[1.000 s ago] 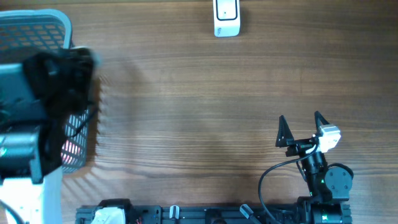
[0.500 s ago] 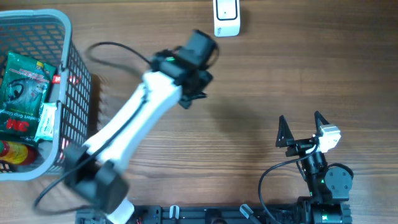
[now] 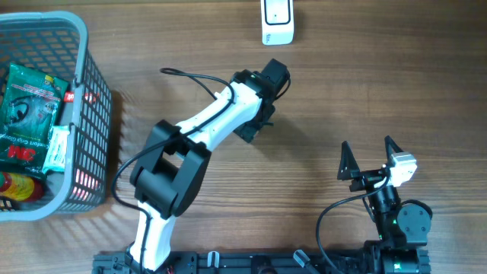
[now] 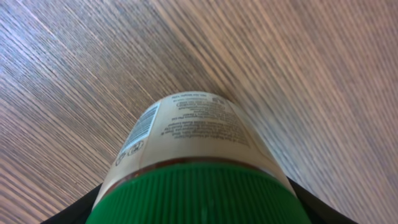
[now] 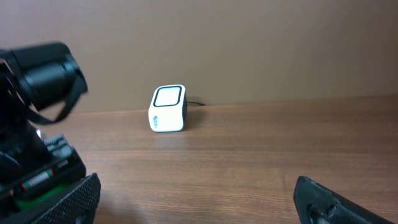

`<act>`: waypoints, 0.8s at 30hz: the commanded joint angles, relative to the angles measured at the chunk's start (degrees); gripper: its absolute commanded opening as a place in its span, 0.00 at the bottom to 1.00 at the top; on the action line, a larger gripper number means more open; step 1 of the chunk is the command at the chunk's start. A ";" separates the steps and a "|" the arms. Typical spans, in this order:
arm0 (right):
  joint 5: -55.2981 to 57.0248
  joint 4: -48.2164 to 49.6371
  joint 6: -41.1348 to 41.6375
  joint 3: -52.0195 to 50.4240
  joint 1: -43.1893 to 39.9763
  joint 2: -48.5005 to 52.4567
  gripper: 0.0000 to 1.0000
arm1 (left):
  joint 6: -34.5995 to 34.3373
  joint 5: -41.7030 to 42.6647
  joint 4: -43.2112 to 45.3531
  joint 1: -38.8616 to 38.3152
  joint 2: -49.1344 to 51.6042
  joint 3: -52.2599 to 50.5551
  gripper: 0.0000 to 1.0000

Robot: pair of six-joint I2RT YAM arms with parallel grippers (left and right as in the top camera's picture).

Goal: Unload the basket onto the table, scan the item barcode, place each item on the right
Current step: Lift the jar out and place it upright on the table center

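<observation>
Left pincer (image 3: 251, 128) partway closed, seemingly clamping jar (image 4: 186, 134) at its green cap (image 4: 199, 196), barcode (image 4: 142, 127) showing. Right pincer (image 3: 370, 156) wide open, empty, well apart from scanner (image 3: 277, 20).

Open tabletop (image 3: 365, 84) — basket (image 3: 95, 129) far left

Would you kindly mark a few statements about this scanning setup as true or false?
1. The left fingers grip a bottle with a green cap. True.
2. The scanner sits inside the basket. False: it stands on the table, apart from the basket.
3. The right fingers stand open, holding nothing. True.
4. The basket is empty. False: it holds packets, a green packet among them.
5. A barcode shows on the bottle's label. True.
</observation>
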 commanded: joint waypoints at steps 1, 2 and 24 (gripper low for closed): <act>1.20 0.17 -1.14 -0.07 0.26 -0.15 1.00 | -2.05 0.33 0.52 -0.61 1.75 0.63 0.55; 1.20 0.17 -1.14 -0.07 0.26 -0.15 1.00 | -2.05 0.55 0.87 -0.66 1.75 0.63 0.57; 1.20 0.17 -1.16 -0.07 0.26 -0.15 1.00 | 14.49 -7.76 -15.43 6.36 -22.23 18.27 1.00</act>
